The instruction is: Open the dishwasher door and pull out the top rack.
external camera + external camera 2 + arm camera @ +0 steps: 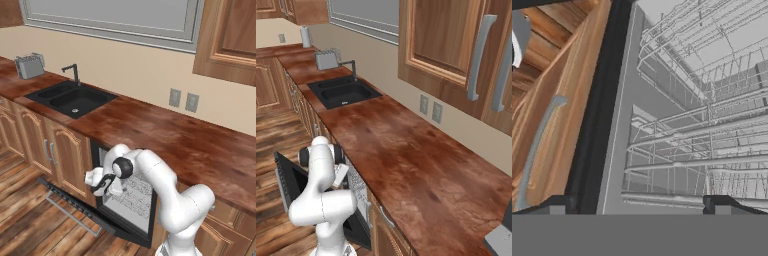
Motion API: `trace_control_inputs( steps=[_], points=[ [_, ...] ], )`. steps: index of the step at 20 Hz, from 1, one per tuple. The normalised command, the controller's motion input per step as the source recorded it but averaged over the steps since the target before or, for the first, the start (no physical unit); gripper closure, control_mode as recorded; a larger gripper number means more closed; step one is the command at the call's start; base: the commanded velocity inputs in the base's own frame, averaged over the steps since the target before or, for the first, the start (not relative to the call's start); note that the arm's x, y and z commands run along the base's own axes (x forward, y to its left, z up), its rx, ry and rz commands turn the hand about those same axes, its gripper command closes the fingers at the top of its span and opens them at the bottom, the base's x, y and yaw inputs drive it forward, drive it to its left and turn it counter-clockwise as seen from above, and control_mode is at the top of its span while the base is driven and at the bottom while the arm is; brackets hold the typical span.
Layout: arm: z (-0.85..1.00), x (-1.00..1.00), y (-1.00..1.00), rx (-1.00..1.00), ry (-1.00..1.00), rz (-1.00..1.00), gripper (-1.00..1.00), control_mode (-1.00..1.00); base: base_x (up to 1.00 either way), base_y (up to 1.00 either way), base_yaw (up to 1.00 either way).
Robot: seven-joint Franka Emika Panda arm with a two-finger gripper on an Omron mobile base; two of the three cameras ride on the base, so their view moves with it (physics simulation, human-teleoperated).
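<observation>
My gripper (pixel 103 186) stands wide open, holding nothing. The top rack (pixel 712 65) ahead looks light, stiff wire. Best hold: its front rail.

Light: even, bright and soft across the rendered kitchen, with no lamp or beam to be made out.
Shadows: faint; the sink (pixel 70 100) basin reads dark, and the dishwasher door (pixel 85 210) is near black.
Glare: mild pale sheen on the counter (pixel 165 135) toward its far edge; none blown out.
Sharpness: base views soft and coarse-grained; wire of the top rack (pixel 712 125) jagged in the hand view.
Distortion: none evident at the edges.
</observation>
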Motion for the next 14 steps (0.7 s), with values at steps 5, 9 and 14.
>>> trace_control_inputs(
  steps=[5,9,14],
  points=[
    [0.29,0.2,0.0,-0.07,-0.22,0.0,-1.0,-1.0,0.0,0.0,0.0],
    [0.02,0.29,0.0,-0.08,-0.19,0.0,-1.0,-1.0,0.0,0.0,0.0],
    [-0.17,0.53,-0.17,-0.01,-0.09,0.0,-1.0,-1.0,0.0,0.0,0.0]
  ],
)
